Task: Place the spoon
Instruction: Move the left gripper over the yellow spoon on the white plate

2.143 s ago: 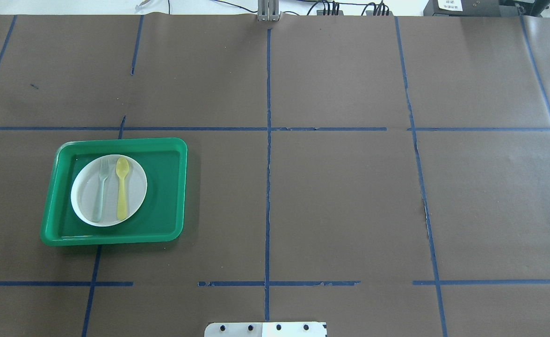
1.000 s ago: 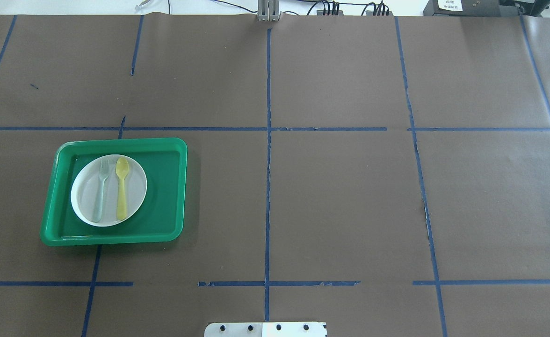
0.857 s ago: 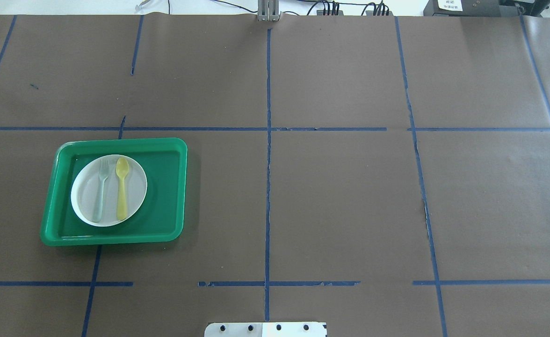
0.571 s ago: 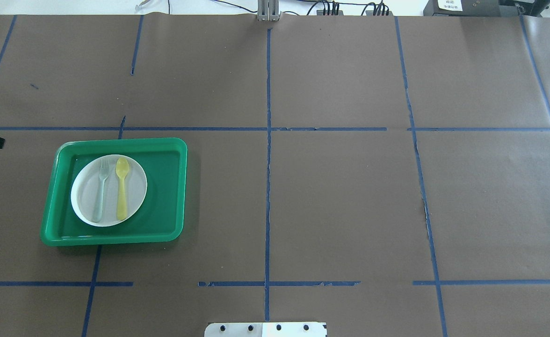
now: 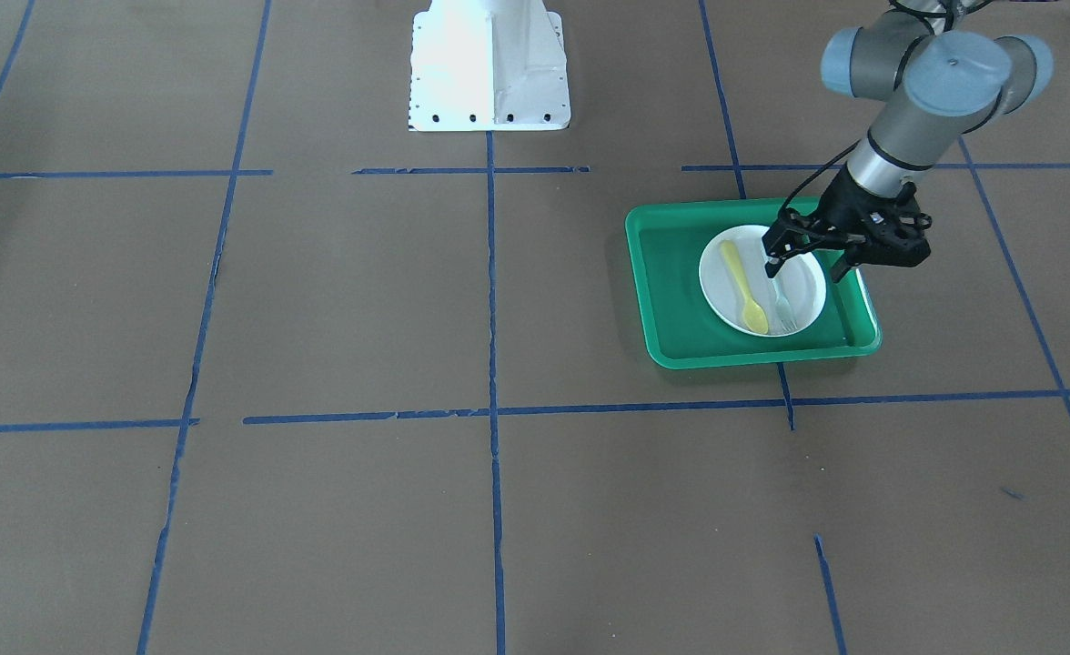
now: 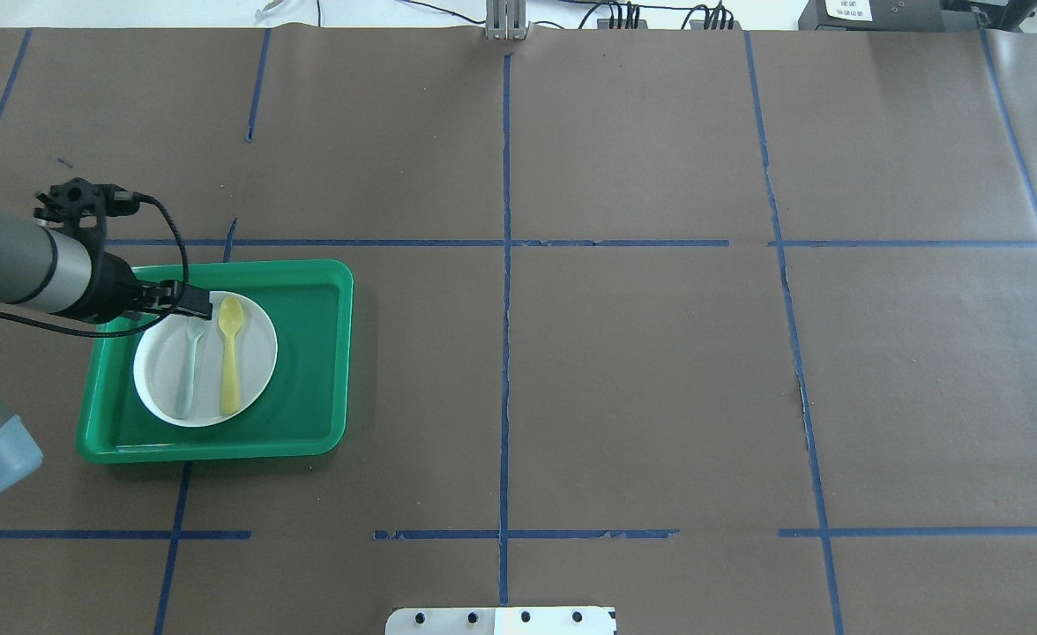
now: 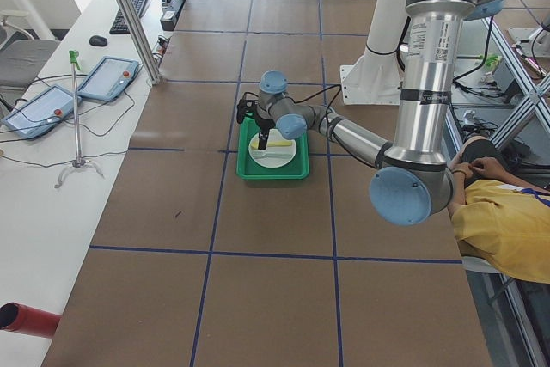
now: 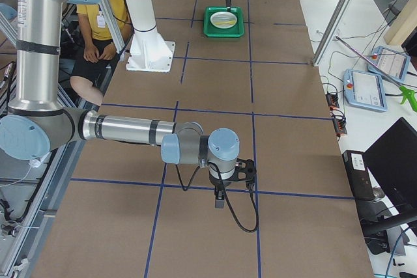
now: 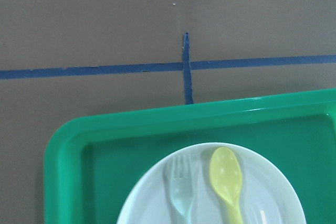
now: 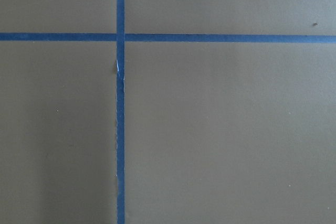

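Observation:
The yellow spoon [image 6: 229, 353] lies on a white plate [image 6: 257, 353] inside a green tray [image 6: 311, 353], its bowl towards the far side. It also shows in the front view [image 5: 742, 284] and the left wrist view [image 9: 227, 174]. My left gripper [image 5: 806, 267] is open and empty. It hovers above the plate's far left part [image 6: 190, 310], over the fork's tines and just left of the spoon's bowl. My right gripper [image 8: 219, 200] shows only in the exterior right view, low over bare table far from the tray; it is open.
A pale grey-green fork [image 6: 186, 375] lies on the plate beside the spoon, to its left. The tray stands on brown paper with blue tape lines. The robot's white base [image 5: 488, 64] is at the near middle edge. People sit beside the table in the side views.
My left arm has come in from the left edge and now hangs over the plate. The spoon, fork, plate and tray have not moved.

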Controlling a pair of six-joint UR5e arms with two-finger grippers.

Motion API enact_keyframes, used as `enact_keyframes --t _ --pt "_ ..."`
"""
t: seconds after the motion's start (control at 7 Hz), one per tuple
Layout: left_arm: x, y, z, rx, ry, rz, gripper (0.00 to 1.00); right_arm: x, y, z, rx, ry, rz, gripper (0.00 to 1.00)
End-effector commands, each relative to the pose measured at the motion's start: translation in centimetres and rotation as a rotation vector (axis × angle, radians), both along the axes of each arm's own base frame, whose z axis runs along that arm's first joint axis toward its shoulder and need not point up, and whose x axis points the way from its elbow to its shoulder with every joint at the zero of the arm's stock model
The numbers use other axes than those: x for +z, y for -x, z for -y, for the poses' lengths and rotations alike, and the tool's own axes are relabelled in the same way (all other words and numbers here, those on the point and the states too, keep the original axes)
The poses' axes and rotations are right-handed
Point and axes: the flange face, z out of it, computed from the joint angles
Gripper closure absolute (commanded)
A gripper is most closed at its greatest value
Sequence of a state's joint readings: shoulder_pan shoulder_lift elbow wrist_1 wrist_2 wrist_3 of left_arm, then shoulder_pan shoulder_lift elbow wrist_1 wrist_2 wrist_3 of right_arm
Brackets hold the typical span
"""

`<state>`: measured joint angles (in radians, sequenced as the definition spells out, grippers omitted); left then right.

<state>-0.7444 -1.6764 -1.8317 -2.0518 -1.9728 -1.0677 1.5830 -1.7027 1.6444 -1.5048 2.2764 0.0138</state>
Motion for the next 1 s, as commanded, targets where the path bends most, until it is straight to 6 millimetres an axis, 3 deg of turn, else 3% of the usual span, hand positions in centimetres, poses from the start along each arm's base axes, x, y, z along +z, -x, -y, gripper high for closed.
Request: enact_keyframes --t 0.0,0.14,0.29,0.57,0.86 --pt "1.0 -3.9 -0.5 -0.031 0.018 0.037 0.09 0.0 0.0 0.0 0.000 -0.002 0.000 0.00" --pt "1.1 -4.3 -0.7 -0.026 0.022 0.038 0.30 0.0 0.0 0.0 0.000 0.000 0.000 0.00" --pt "0.9 -4.8 -1.1 -0.029 0.040 0.031 0.41 0.0 0.0 0.0 0.000 -0.002 0.000 0.00" --pt "0.0 -6.4 -1.8 -0.028 0.065 0.016 0.44 0.0 0.0 0.0 0.000 0.000 0.000 0.00" --pt "0.9 -6.8 -2.0 -0.026 0.081 0.031 0.45 0.0 0.0 0.0 0.000 0.000 0.000 0.00"
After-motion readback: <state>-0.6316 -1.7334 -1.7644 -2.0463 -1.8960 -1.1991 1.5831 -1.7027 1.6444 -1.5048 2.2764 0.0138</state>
